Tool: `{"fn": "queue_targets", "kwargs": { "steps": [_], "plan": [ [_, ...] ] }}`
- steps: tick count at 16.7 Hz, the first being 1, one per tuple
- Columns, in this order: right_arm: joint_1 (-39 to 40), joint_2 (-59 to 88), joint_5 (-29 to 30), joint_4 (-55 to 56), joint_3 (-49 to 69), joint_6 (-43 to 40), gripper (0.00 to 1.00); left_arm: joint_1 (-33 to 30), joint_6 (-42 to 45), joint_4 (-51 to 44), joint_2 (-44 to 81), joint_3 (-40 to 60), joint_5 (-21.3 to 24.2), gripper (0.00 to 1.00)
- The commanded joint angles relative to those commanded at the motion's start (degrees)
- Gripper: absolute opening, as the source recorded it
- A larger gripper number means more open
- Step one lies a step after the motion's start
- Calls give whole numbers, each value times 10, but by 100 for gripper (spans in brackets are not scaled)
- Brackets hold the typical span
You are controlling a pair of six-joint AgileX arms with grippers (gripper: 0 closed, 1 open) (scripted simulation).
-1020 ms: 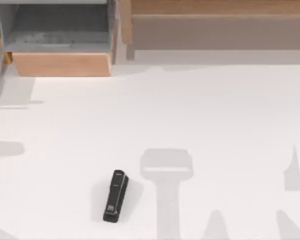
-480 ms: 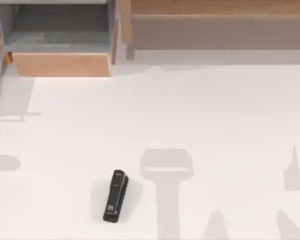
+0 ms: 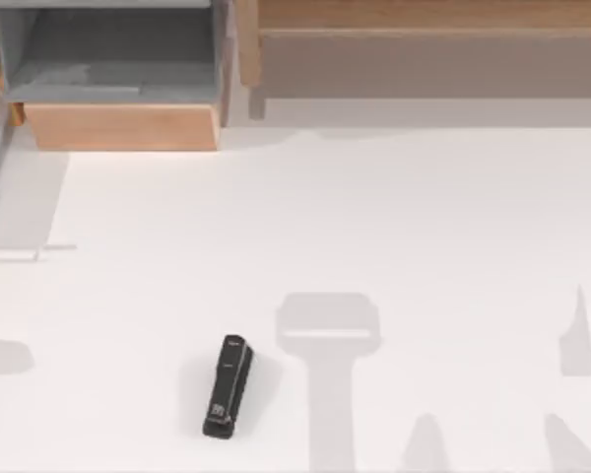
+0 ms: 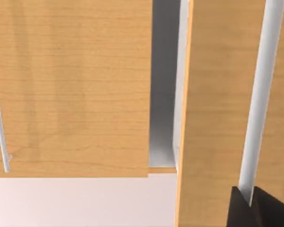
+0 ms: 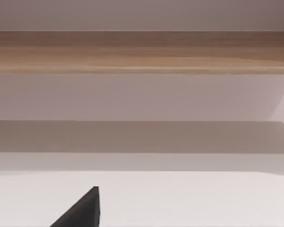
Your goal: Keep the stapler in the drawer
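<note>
1. The drawer (image 3: pixel 118 94) is being pulled open at the far left of the top view, mostly out of sight. From the left wrist view I see tan panels close up, so the left arm looks to be near the drawer.
2. The stapler lies flat on the table, in front of the drawer and to its right, nothing touching it.
3. The step in hand, as I judge it, is the opening: the drawer is on its way out and the stapler is not yet picked up.
4. The next move calls for a gripper to come down over the stapler, line its fingers across the slim body, close, lift, and carry it back over the drawer's front and into it.
5. To the right of the drawer runs the brown shelf (image 3: pixel 424 49), no part of this job.
6. Count: one drawer, one stapler, one shelf.
7. The left gripper is closed around the handle bar; whether the right gripper is spread or closed, I cannot tell; a dark sliver sits at the edge of its wrist view, no more.
</note>
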Motion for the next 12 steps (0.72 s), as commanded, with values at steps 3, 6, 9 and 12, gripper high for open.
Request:
{"fn": "queue_targets", "kwargs": {
  "steps": [3,6,9,12],
  "plan": [
    [0,0,0,0,0,0,100,0,0,0,0,0,0,23],
    [0,0,0,0,0,0,100,0,0,0,0,0,0,45],
    [0,0,0,0,0,0,100,0,0,0,0,0,0,68],
    [0,0,0,0,0,0,100,0,0,0,0,0,0,90]
  ]
}}
